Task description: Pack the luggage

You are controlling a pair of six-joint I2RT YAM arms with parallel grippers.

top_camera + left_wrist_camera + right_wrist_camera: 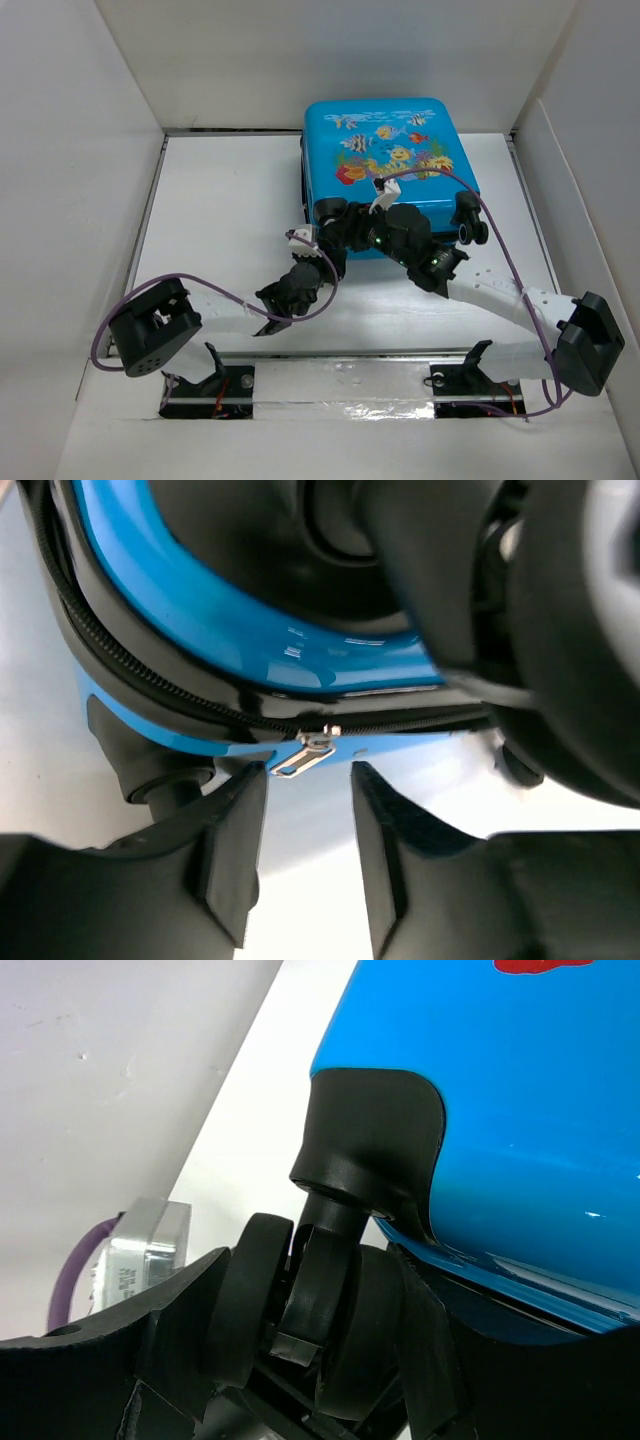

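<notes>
The luggage [385,165] is a bright-blue hard-shell suitcase with a fish print. It lies flat and closed at the far right of the table. My left gripper [328,262] is at its near edge. In the left wrist view the left gripper [308,780] is open and empty, and the silver zipper pull [303,755] hangs just beyond its fingertips on the black zipper of the blue shell [250,630]. My right gripper [338,220] is at the near-left corner. In the right wrist view the right gripper [310,1295] is shut on the black twin wheel [325,1290] below the blue shell [520,1110].
White walls enclose the table [220,230] on the left, back and right. A second black wheel [468,215] sticks out at the luggage's near-right corner. Purple cables [505,260] loop over both arms. The left arm's wrist part [140,1250] shows beside the right gripper.
</notes>
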